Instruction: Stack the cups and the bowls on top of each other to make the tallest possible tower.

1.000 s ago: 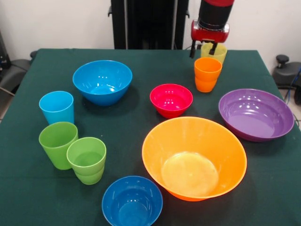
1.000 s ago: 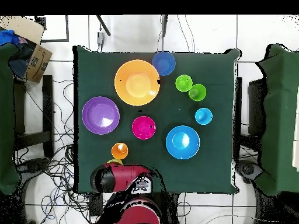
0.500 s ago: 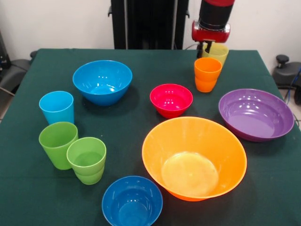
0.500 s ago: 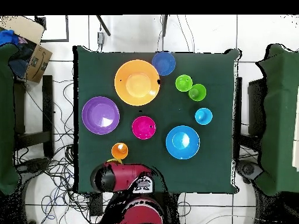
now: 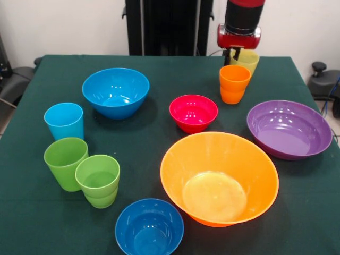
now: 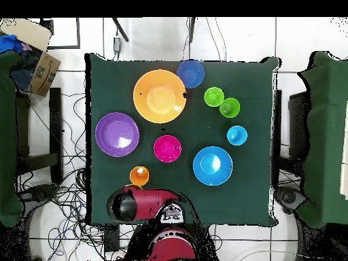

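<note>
The bench (image 5: 159, 133), draped in dark green cloth, carries every piece separately, with nothing stacked. Largest on it is the orange bowl (image 5: 219, 178), sitting upright toward the front with its broad mouth open. To its right and a little farther back lies the wide shallow purple bowl (image 5: 289, 128), near the orange bowl's rim but apart from it. Toward the back left stands the larger blue bowl (image 5: 116, 92), and the smaller blue bowl (image 5: 149, 227) sits at the front edge, just beside the orange bowl. The red bowl (image 5: 193, 112) rests near the middle, between the larger blue bowl and the purple one. At the left the light blue cup (image 5: 64, 121) stands upright; in front of it stand the plain green cup (image 5: 65, 162) and, touching or nearly touching it, the stepped green cup (image 5: 98, 180). At the back right the orange cup (image 5: 234, 84) stands upright, with the yellow cup (image 5: 245, 60) just behind it. The red and black arm (image 5: 242, 21) comes down over the yellow cup, and the hand (image 5: 238, 53) is at that cup's rim; it is clenched on the cup.
</note>
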You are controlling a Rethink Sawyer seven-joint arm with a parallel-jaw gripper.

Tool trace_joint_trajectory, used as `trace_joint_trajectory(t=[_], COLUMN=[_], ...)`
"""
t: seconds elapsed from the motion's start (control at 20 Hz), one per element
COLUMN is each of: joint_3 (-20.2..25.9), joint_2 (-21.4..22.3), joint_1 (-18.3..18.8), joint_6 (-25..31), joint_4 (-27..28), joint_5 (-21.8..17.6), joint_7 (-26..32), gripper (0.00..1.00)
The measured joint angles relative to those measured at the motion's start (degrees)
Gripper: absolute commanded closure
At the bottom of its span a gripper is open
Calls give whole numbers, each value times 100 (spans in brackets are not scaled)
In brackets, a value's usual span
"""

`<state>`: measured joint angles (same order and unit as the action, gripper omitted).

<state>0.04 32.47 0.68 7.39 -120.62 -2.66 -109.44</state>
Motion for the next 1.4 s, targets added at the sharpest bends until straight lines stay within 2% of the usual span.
trace_joint_trajectory(t=[0.55, 1.4], joint_3=[620, 887], joint_2=[128, 226], joint_1=[708, 759], joint_6=[0, 283], joint_4=[-85, -219], joint_5=[1, 1], joint_7=[0, 0], gripper=[100, 100])
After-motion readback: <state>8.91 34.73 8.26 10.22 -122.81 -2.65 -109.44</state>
